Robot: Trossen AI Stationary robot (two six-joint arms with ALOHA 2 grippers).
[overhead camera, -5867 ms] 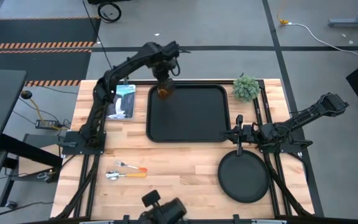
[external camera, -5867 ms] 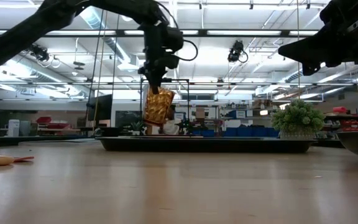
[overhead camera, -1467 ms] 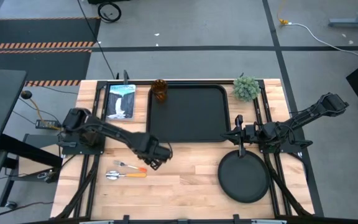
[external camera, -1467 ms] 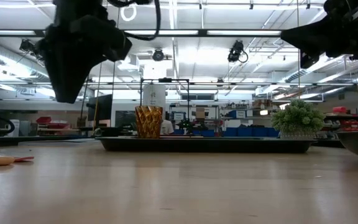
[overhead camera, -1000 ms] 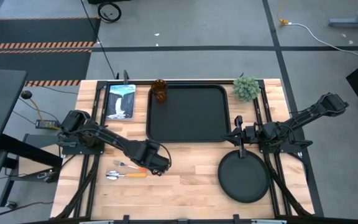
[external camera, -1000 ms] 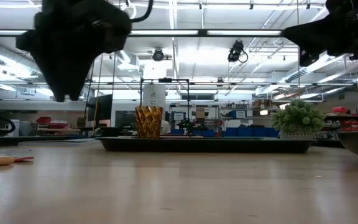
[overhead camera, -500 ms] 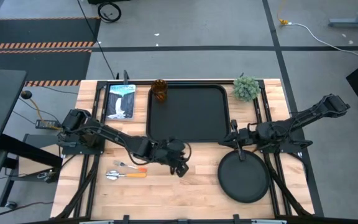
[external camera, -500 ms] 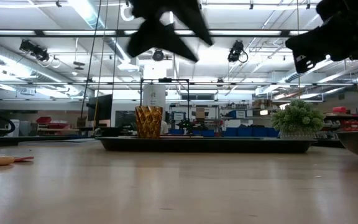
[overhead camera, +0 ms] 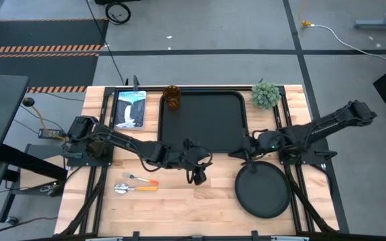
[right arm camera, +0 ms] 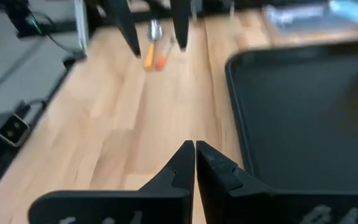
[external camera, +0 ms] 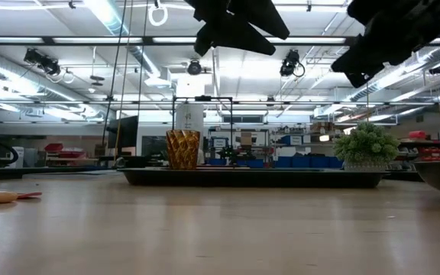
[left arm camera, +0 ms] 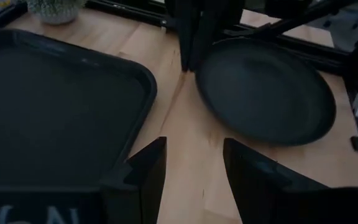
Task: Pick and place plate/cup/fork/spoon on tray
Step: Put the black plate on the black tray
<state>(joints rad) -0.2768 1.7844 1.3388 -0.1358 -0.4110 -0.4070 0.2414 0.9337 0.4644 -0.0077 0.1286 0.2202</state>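
The bench (overhead camera: 200, 201) is pale butcher-block wood with visible plank seams. On it lies the tray (overhead camera: 203, 122), a matte black rectangle with rounded corners and a low raised rim, bare inside except for the cup (overhead camera: 171, 96), an amber, faceted, translucent tumbler standing upright in the tray's far left corner. The plate (overhead camera: 263, 190), round, flat, matte black with a shallow rim, lies on the wood near the tray's near right corner, a narrow strip of bare wood between them. The fork (overhead camera: 139, 178) and the spoon (overhead camera: 134, 189), both with orange handles and silver ends, lie side by side on the near left part of the bench, well apart from the plate. A bushy green potted plant (overhead camera: 265, 94) stands just beside the tray's far right corner, and a blue-white picture card (overhead camera: 130, 108) lies left of the tray.

The left hand (overhead camera: 198, 175) hovers over open wood between cutlery and plate, fingers spread and empty. A second ago it was closer to the fork and spoon. The right hand (overhead camera: 235, 154) sits at the tray's near right corner beside the plate's far rim, its fingers (right arm camera: 182, 163) pressed together on nothing; earlier it pointed down at that rim.
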